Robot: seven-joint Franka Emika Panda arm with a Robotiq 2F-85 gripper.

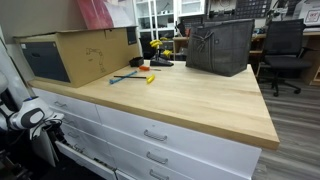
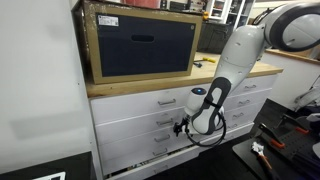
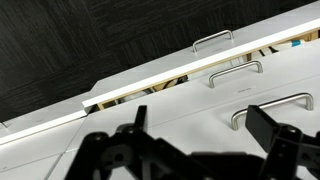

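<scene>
My gripper [image 3: 205, 130] is open and empty, its two dark fingers spread wide in front of a white drawer front [image 3: 180, 105]. The right finger is next to a curved metal drawer handle [image 3: 248, 111], apart from it as far as I can tell. In both exterior views the arm hangs low in front of the white drawer cabinet [image 2: 140, 110], with the gripper [image 2: 186, 126] close to the drawer fronts [image 1: 45, 122]. One drawer [image 3: 150, 87] stands slightly open, showing a narrow gap.
A wooden countertop [image 1: 190, 100] tops the cabinet. On it stand a cardboard box [image 1: 75, 52] [image 2: 140, 40], a dark grey bag [image 1: 220, 45] and small blue and yellow tools [image 1: 135, 76]. More handles [image 3: 237, 72] sit further along. An office chair [image 1: 285, 50] stands behind.
</scene>
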